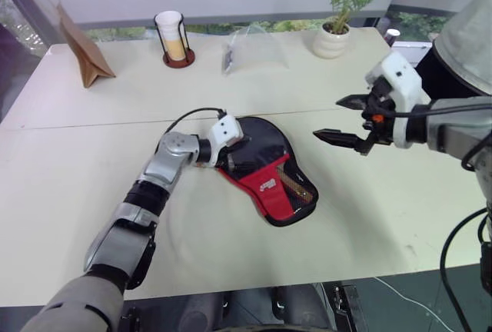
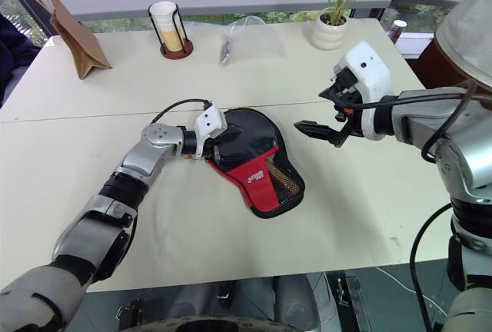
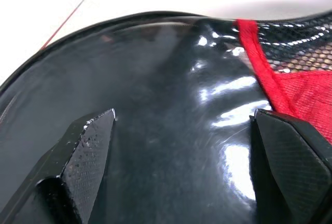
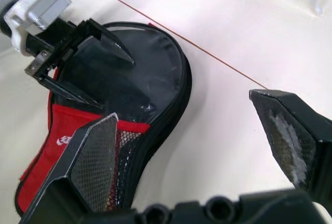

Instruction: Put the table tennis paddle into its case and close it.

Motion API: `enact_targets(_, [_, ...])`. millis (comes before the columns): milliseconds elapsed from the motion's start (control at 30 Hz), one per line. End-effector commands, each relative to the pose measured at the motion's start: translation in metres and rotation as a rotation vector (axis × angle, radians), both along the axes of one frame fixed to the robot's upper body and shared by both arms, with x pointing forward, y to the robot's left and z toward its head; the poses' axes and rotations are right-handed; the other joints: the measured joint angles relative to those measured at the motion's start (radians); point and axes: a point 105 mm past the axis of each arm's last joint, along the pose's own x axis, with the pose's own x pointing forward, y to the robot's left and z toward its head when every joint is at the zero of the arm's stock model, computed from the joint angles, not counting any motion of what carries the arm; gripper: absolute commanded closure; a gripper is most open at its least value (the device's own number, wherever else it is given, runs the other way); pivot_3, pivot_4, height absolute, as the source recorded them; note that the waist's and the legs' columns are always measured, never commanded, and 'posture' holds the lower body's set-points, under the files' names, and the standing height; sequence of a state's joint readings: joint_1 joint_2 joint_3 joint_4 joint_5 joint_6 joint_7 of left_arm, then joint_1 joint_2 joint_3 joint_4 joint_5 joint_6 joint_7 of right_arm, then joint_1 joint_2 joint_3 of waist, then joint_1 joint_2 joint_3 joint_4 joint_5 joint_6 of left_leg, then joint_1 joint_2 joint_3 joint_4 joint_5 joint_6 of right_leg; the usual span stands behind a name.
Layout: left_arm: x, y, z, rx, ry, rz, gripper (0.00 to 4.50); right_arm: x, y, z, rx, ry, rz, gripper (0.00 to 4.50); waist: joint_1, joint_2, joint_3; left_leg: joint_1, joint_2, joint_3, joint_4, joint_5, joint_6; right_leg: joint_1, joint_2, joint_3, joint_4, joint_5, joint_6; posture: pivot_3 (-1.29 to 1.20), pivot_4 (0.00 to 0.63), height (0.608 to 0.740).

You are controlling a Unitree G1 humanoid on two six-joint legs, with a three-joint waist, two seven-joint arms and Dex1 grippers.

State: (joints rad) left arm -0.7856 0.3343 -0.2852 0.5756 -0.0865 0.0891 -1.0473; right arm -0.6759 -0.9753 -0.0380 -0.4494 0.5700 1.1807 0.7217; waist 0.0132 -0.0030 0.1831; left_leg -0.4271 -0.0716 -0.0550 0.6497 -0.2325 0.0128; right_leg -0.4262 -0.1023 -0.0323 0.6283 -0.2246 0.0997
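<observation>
Now the case (image 1: 265,169) is lying directly under the left gripper (image 4: 88,71), its open fingers straddling the clear window, while the right gripper (image 1: 344,120), also open, is hovering well apart beside it.

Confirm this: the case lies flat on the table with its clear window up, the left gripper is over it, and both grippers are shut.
Not quite: both grippers are open. The right wrist view shows the left gripper spread over the case, and the right gripper gapes above the table. The rest holds.

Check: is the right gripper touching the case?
Apart. Right eye view shows the open right gripper raised beside the case, with bare table between them.
</observation>
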Motion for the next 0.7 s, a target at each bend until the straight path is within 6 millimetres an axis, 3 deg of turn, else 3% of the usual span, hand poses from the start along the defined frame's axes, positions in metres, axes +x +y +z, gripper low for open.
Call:
enact_targets(33, [-0.003, 0.007, 0.005, 0.011, -0.006, -0.029, 0.0, -0.007, 0.001, 0.01, -0.005, -0.046, 0.015, 0.06, 0.0, 0.0, 0.0, 0.0, 0.0, 0.0, 0.0, 0.0, 0.0, 0.0, 0.0, 0.0, 0.0, 0.0, 0.0, 0.0, 0.15, 0.734])
enact_targets(200, [-0.006, 0.026, 0.04, -0.084, -0.015, -0.017, 0.0, -0.01, 0.012, -0.008, 0.035, 0.045, 0.082, 0.06, -0.003, 0.0, 0.0, 0.0, 0.0, 0.0, 0.0, 0.0, 0.0, 0.0, 0.0, 0.0, 0.0, 0.0, 0.0, 0.0, 0.15, 0.734])
enact_targets(367, [-0.022, 0.05, 0.078, -0.163, -0.022, -0.017, 0.0, 0.001, 0.014, -0.036, 0.113, 0.189, 0.082, 0.06, -0.003, 0.0, 0.0, 0.0, 0.0, 0.0, 0.0, 0.0, 0.0, 0.0, 0.0, 0.0, 0.0, 0.0, 0.0, 0.0, 0.15, 0.734])
enact_targets(567, [-0.053, 0.085, 0.105, -0.195, -0.011, 0.004, 0.0, 0.018, 0.016, -0.073, 0.151, 0.342, 0.089, 0.06, -0.007, 0.0, 0.0, 0.0, 0.0, 0.0, 0.0, 0.0, 0.0, 0.0, 0.0, 0.001, 0.0, 0.0, 0.0, 0.0, 0.15, 0.734])
enact_targets(700, [-0.068, 0.097, 0.106, -0.198, 0.009, 0.03, 0.0, 0.022, 0.018, -0.088, 0.178, 0.425, 0.112, 0.06, -0.008, 0.0, 0.0, 0.0, 0.0, 0.0, 0.0, 0.0, 0.0, 0.0, 0.001, 0.001, 0.0, 0.0, 0.0, 0.0, 0.15, 0.734])
